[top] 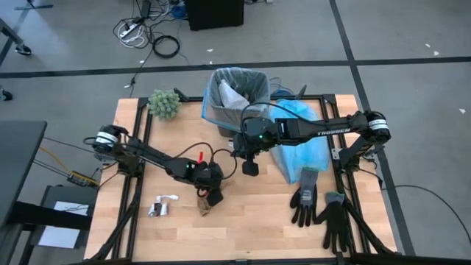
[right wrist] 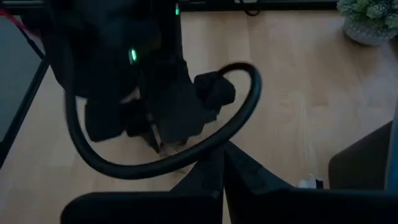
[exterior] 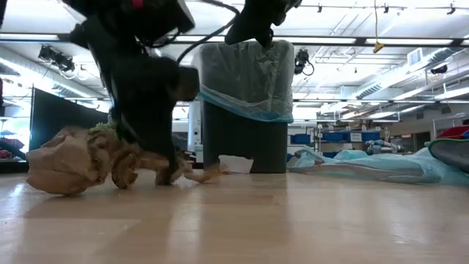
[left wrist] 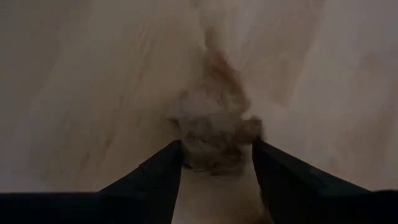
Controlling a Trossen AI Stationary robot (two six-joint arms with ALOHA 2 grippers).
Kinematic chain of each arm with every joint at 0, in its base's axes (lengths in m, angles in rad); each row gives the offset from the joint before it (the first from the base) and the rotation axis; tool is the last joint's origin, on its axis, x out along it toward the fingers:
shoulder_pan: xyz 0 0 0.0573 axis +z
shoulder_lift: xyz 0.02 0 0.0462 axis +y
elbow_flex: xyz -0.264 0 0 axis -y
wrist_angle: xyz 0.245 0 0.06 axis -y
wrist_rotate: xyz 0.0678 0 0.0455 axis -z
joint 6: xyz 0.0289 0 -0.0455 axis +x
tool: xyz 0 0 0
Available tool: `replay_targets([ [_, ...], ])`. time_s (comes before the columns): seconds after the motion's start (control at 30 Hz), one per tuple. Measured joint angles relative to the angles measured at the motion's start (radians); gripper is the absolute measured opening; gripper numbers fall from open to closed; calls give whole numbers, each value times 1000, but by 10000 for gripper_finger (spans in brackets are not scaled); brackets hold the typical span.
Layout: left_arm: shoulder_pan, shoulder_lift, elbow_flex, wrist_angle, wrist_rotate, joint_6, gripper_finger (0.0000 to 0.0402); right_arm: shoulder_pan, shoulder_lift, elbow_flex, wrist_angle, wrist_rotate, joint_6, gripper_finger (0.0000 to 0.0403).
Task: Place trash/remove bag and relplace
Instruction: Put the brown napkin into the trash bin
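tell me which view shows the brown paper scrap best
The left wrist view: the brown paper scrap sits centred between the left gripper's fingers. The low view shows it side-on; the high view shows a speck; the right wrist view hides it.

The high view is evenly and brightly lit, with soft, short shadows under the arms on the bench (top: 243, 221). In the low view, long ceiling lights (exterior: 410, 92) glare in the room behind, so the left arm (exterior: 139, 81) stands as a dark, motion-blurred silhouette; the brown scrap (exterior: 69, 161) close to the camera is soft, and the bench surface reflects pale light. The left wrist view is dim and blurred throughout, the brown scrap hazy between dark fingers (left wrist: 152, 180). The right wrist view is dark and underexposed, with a small green lamp (right wrist: 132, 55) glowing on the other arm.
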Motion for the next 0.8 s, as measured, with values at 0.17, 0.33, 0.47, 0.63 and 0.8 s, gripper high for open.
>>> replay_targets([
  [0.17,0,58,7,4,-36,-44,196,0,0,0,4,-1,0,2],
  [0.33,1,52,5,0,-65,-64,109,0,0,0,4,-1,1,2],
  [0.47,3,31,13,-12,-70,-67,20,0,0,0,4,-1,19,1],
  [0.63,13,-18,51,-38,-51,-101,22,0,-1,0,2,0,61,1],
  [0.8,34,-100,116,-144,-60,-53,19,0,-2,0,-26,84,145,1],
])
